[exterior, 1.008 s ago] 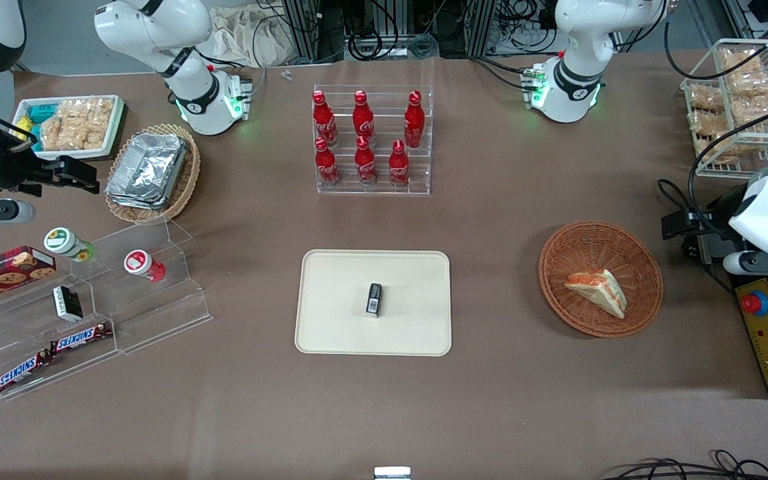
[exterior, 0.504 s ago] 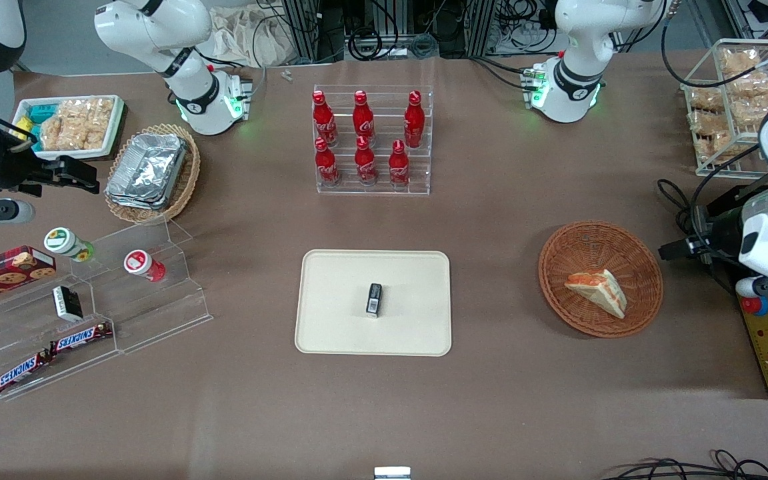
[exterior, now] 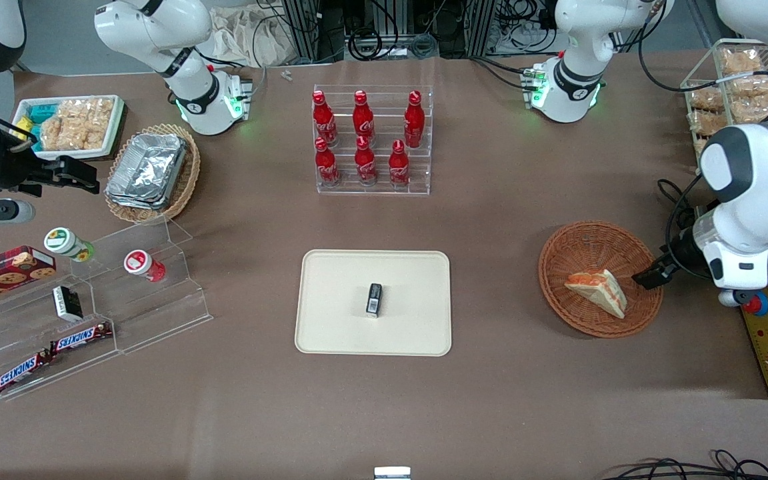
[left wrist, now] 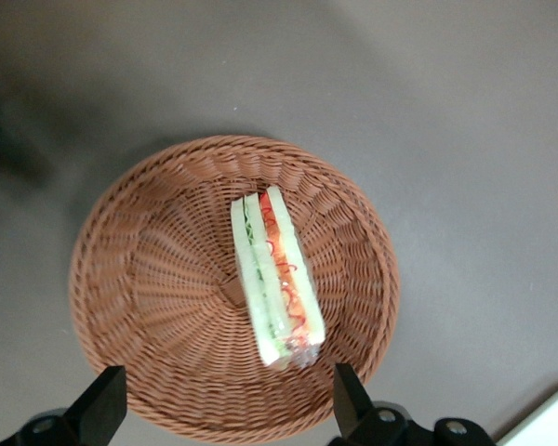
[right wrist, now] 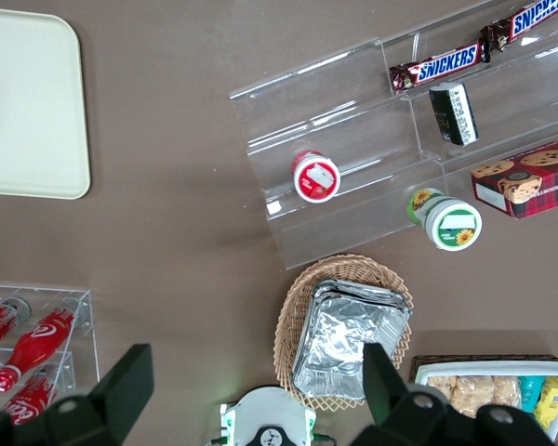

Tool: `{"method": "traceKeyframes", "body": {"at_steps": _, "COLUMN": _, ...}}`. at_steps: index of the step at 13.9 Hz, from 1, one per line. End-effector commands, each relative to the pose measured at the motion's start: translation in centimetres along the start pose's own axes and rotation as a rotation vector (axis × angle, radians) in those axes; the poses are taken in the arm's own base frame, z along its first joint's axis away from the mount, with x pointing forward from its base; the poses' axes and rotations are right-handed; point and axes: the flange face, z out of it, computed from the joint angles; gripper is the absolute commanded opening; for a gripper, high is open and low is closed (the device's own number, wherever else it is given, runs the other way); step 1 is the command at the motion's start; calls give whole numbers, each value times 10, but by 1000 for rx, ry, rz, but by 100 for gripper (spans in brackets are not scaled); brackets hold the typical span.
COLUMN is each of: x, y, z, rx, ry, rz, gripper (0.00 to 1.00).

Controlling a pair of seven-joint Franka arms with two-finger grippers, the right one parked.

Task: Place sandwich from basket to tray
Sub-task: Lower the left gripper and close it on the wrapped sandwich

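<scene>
On the table (exterior: 504, 220), toward the parked arm's end, a clear stepped stand (exterior: 91, 313) holds Snickers bars (exterior: 51, 353), a cookie box (exterior: 4, 267) and two small tubs (exterior: 107, 253). Farther from the camera than the stand, a tan basket (exterior: 184, 187) carries foil containers (exterior: 147, 170).

At the table's middle, the tray (exterior: 337, 313) lies with a small dark object (exterior: 374, 299) on it. A clear rack (exterior: 424, 187) of red bottles (exterior: 364, 137) stands farther from the camera than the tray.

Toward the working arm's end, the basket (exterior: 601, 243) (left wrist: 158, 297) sits well apart from the tray. The sandwich (exterior: 597, 290) (left wrist: 274, 279) lies in the basket, on its side, filling layers showing, nearer the centre than the rim.

The gripper (exterior: 647, 275) (left wrist: 228, 413) hangs above the basket's rim on the working arm's side, touching nothing. In the wrist view its fingers (left wrist: 102, 409) stand spread wide, wider than the sandwich's thickness, with nothing between them.
</scene>
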Motion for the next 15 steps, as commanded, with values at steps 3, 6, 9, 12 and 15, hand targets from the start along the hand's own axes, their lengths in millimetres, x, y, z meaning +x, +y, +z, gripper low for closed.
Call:
{"method": "traceKeyframes", "body": {"at_steps": 3, "x": -11, "y": 19, "z": 50, "rx": 42, "ry": 5, "rz": -179, "gripper": 100}}
{"method": "traceKeyframes", "body": {"at_steps": 6, "x": -12, "y": 21, "z": 69, "rx": 53, "ry": -7, "rz": -238, "gripper": 100}}
{"method": "traceKeyframes", "body": {"at_steps": 9, "x": -16, "y": 24, "z": 86, "rx": 70, "ry": -15, "rz": -264, "gripper": 100}}
{"method": "traceKeyframes", "body": {"at_steps": 12, "x": -22, "y": 20, "z": 108, "rx": 113, "ry": 14, "rz": -246, "gripper": 100}}
{"method": "traceKeyframes", "body": {"at_steps": 15, "x": -28, "y": 13, "z": 122, "rx": 107, "ry": 19, "rz": -244, "gripper": 100}}
